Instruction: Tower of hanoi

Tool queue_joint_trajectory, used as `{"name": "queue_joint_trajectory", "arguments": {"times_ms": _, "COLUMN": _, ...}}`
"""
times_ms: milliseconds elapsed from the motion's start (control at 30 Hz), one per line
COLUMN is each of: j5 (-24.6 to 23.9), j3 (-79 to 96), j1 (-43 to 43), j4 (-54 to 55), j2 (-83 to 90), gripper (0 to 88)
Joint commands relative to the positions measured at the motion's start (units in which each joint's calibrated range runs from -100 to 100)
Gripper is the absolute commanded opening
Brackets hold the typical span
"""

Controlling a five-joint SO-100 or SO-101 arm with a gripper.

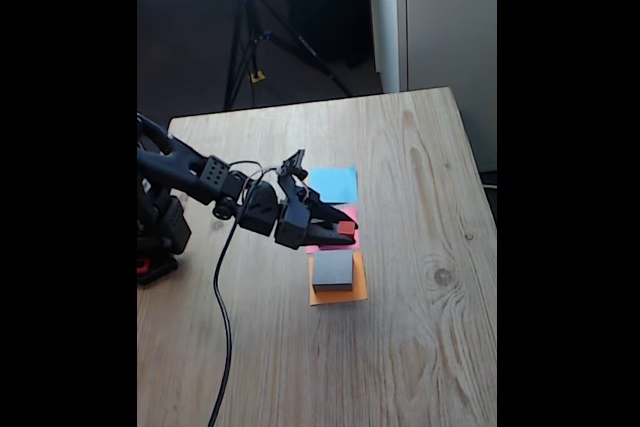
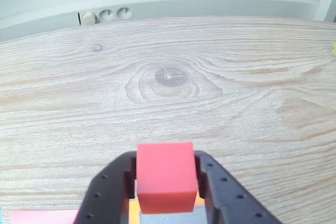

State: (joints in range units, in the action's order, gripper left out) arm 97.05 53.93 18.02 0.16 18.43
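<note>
My gripper (image 1: pixel 345 230) is shut on a tiny red cube (image 1: pixel 346 228), held above the table over the pink paper square (image 1: pixel 348 213). In the wrist view the red cube (image 2: pixel 166 177) sits clamped between the black fingers (image 2: pixel 107 192) of the gripper (image 2: pixel 166 184). Just in front of the gripper in the fixed view, a grey block stands on the orange paper square (image 1: pixel 340 296). Its grey top (image 2: pixel 173 219) shows under the cube in the wrist view.
A blue paper square (image 1: pixel 333 184) lies beyond the pink one. The arm's base (image 1: pixel 160 232) stands at the left edge of the wooden table (image 1: pixel 430 247), with a black cable (image 1: pixel 222 337) trailing toward the front. A tripod (image 1: pixel 255 37) stands behind the table.
</note>
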Motion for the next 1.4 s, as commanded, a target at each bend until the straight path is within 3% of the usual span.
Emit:
{"name": "queue_joint_trajectory", "arguments": {"times_ms": 0, "j5": 2.95, "j3": -7.93, "j1": -0.17, "j4": -24.0, "j2": 11.63, "gripper": 0.2}}
{"name": "queue_joint_trajectory", "arguments": {"times_ms": 333, "j5": 2.95, "j3": -28.66, "j1": -4.1, "j4": -63.58, "j2": 22.91, "gripper": 0.2}}
{"name": "queue_joint_trajectory", "arguments": {"times_ms": 667, "j5": 2.95, "j3": -44.66, "j1": -8.03, "j4": -82.03, "j2": 26.61, "gripper": 0.2}}
{"name": "queue_joint_trajectory", "arguments": {"times_ms": 867, "j5": 2.12, "j3": -35.66, "j1": -10.29, "j4": -78.47, "j2": 30.7, "gripper": 0.2}}
{"name": "queue_joint_trajectory", "arguments": {"times_ms": 1200, "j5": -7.08, "j3": -7.57, "j1": -12.38, "j4": -47.87, "j2": 36.46, "gripper": 0.2}}
{"name": "queue_joint_trajectory", "arguments": {"times_ms": 1367, "j5": -8.92, "j3": 2.79, "j1": -13.04, "j4": -33.22, "j2": 35.24, "gripper": 0.2}}
